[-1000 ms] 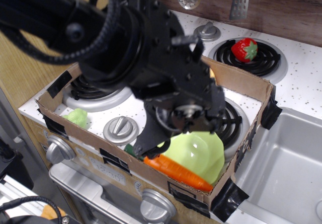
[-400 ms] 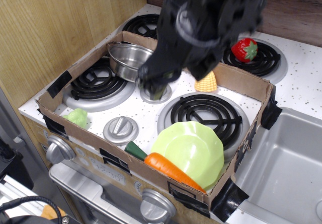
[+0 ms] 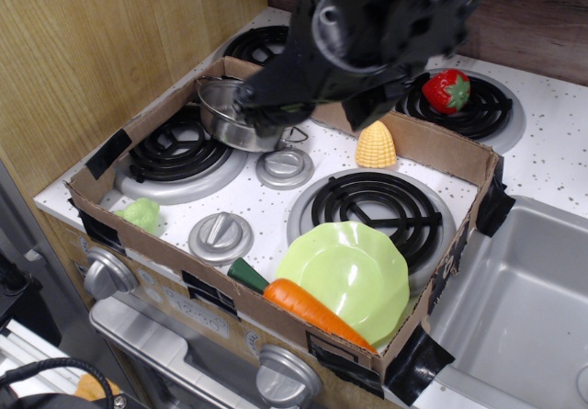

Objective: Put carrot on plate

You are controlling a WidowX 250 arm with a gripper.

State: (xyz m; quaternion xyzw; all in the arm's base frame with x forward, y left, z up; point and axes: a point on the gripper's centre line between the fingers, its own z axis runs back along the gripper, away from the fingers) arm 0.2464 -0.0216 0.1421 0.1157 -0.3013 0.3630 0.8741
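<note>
The carrot (image 3: 317,310) lies on the plate's (image 3: 354,266) near rim by the box wall (image 3: 276,322) — it could roll off — the blurred tool (image 3: 276,115) hangs far off, grip unclear.

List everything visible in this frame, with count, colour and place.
carrot: 1, orange with green top, along the plate's front edge by the box wall
plate: 1, light green, front right of box
corn: 1, yellow, box rear
lettuce: 1, pale green, front left
pot: 1, steel, rear left
strawberry: 1, red, back right burner
cardboard box: 1, brown, around stove
sink: 1, grey, right
pincer: 1, black, above the pot, state unclear
</note>
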